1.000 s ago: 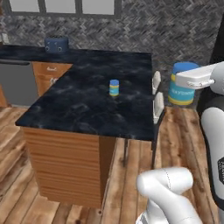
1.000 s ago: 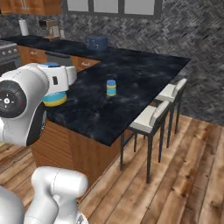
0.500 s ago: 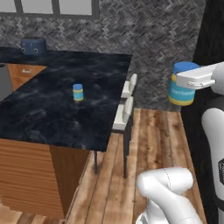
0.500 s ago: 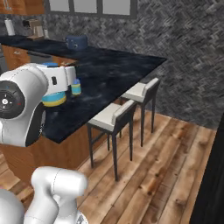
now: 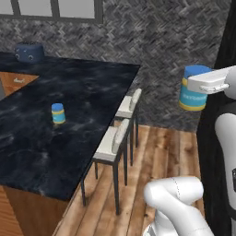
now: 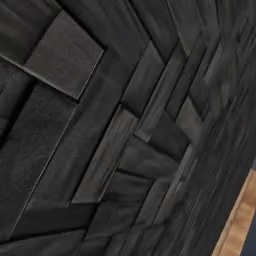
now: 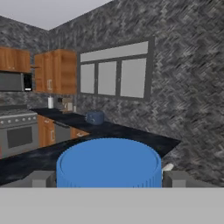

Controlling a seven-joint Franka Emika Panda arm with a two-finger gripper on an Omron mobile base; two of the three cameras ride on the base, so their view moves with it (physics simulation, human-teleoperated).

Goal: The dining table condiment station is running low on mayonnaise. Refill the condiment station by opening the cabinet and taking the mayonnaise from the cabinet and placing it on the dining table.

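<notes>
My gripper is shut on the mayonnaise, a pale jar with a blue lid and teal band, held up in the air at the right, past the table's end and above the wood floor. From the hand view the blue lid sits between my two fingertips. The dining table with its black veined top stretches to the left. A second small blue-lidded jar stands on it. Brown wall cabinets hang far off at the left of the hand view.
Two pale-cushioned stools stand along the table's right side. A blue toaster-like box sits on the far counter under a window. A stove stands below the cabinets. Dark herringbone wall looms close in the right base view.
The whole picture has shifted, so the base has moved: the table slid left and the right base camera now faces the wall close up. The jar stays in my grip.
</notes>
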